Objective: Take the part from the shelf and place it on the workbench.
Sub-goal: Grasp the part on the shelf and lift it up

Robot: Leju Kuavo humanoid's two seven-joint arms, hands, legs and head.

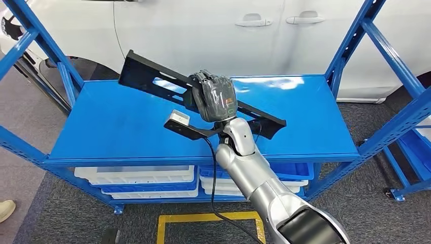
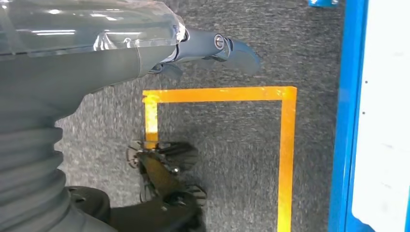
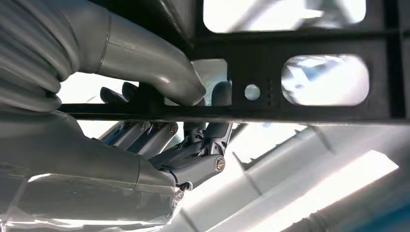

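The part (image 1: 152,80) is a long black bracket with cut-outs, lying slantwise over the blue shelf top (image 1: 117,127), from back left to front right. My right hand (image 1: 217,96) grips it near its middle. In the right wrist view the thumb (image 3: 159,72) lies over the bracket's black bar (image 3: 309,112) and the dark fingers (image 3: 203,145) wrap it from the other side. Whether the part touches the shelf I cannot tell. My left hand (image 2: 212,48) hangs over the grey carpet with nothing in it, its dark fingers stretched out.
Blue uprights (image 1: 356,46) frame the shelf on both sides, and a white car (image 1: 213,30) stands close behind. White and blue trays (image 1: 147,180) fill the lower level. Yellow tape (image 1: 203,217) marks the carpet in front. A person's shoe (image 1: 6,209) is at the left edge.
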